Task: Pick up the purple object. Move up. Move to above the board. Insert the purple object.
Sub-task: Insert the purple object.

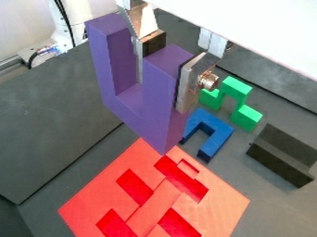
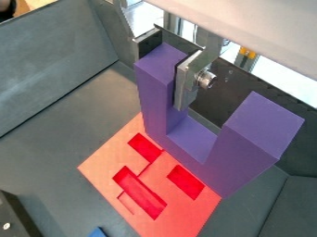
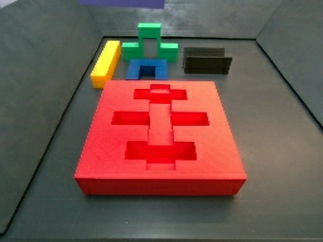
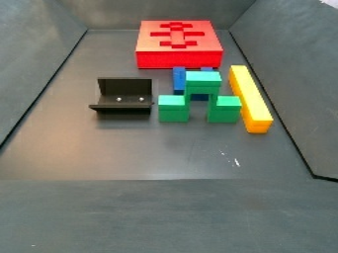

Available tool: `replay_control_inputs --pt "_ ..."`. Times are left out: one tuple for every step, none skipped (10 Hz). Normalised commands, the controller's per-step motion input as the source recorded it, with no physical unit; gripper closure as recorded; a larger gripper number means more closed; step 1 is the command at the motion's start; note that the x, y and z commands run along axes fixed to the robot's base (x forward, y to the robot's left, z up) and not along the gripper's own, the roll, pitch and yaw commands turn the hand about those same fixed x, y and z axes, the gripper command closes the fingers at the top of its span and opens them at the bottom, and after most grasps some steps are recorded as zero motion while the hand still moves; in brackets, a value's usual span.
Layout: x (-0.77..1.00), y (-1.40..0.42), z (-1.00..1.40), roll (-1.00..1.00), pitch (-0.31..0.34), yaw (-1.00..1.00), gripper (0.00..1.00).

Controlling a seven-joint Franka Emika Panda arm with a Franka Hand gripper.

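Observation:
My gripper (image 1: 161, 69) is shut on one prong of the purple object (image 1: 124, 83), a U-shaped block, and holds it in the air. Both wrist views show the hold; the gripper (image 2: 161, 69) and the purple object (image 2: 247, 139) also show in the second wrist view. The red board (image 1: 111, 194) lies below, with its cross and bar recesses open; it also shows in a wrist view (image 2: 106, 157) and in both side views (image 3: 113, 161) (image 4: 148, 40). In a side view only a sliver of the purple object (image 3: 127, 3) shows at the frame edge, above the far blocks.
A green stepped arch block (image 3: 151, 43), a blue arch block (image 3: 147, 68) and a yellow bar (image 3: 106, 61) lie beside the board's far end. The dark fixture (image 3: 206, 61) stands next to them. Grey walls ring the floor.

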Motion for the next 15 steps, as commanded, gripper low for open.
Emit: replay_control_inputs --pt "0.12 -0.59 -0.4 0.05 -0.156 0.0 1.0" --pt "0.39 -0.69 -0.46 0.02 -0.2 0.0 1.0" --pt "0.52 -0.78 -0.52 0.1 -0.209 0.0 1.0" --pt "0.57 -0.77 -0.49 0.26 -0.193 0.0 1.0" --pt "0.56 -0.72 -0.47 0.29 -0.18 0.0 1.0" --pt "0.5 -0.68 -0.51 0.29 -0.199 0.03 1.0" --pt "0.5 -0.67 -0.55 0.27 -0.204 0.06 1.0" --pt "0.48 -0.65 -0.56 0.27 -0.196 0.09 1.0" --pt "0.39 -0.56 -0.61 0.26 -0.149 0.17 1.0" --pt "0.3 -0.37 -0.66 0.16 -0.129 0.27 1.0" --pt "0.27 -0.26 -0.61 0.13 -0.121 0.38 1.0" --pt "0.27 -0.21 -0.44 0.19 -0.057 0.4 1.0" --pt "0.16 -0.16 -0.37 0.13 -0.01 0.29 1.0" --pt "0.04 0.0 -0.27 0.05 0.0 0.16 1.0" --pt "-0.03 0.02 -0.1 0.0 0.0 0.0 1.0"
